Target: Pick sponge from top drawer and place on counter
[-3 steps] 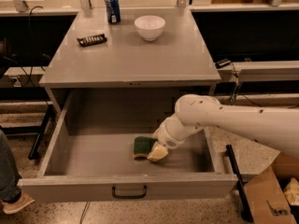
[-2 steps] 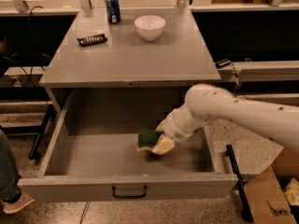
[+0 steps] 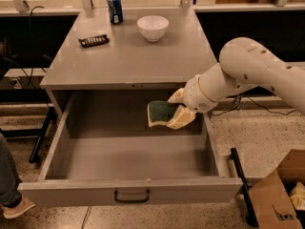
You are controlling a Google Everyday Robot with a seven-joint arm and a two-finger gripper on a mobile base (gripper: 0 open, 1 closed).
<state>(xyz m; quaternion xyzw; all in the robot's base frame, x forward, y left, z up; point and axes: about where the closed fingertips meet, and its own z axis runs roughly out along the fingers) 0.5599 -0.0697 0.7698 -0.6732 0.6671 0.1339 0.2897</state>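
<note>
One sponge (image 3: 158,112), green face outward, hangs pinched between the fingers of the single gripper (image 3: 172,112), over the right rear of the open top drawer (image 3: 128,191) and just below the front edge of the counter (image 3: 133,61). One soda can (image 3: 114,7), one white bowl (image 3: 153,27) and one snack bar (image 3: 93,40) sit toward the counter's back, leaving room along its front.

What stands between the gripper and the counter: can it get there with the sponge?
Probably yes. The gripper, shut on the sponge, hangs below the front edge of the counter; the can, bowl and snack bar sit farther back.

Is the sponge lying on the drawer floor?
No, the gripper holds the sponge in the air over the open top drawer.
</note>
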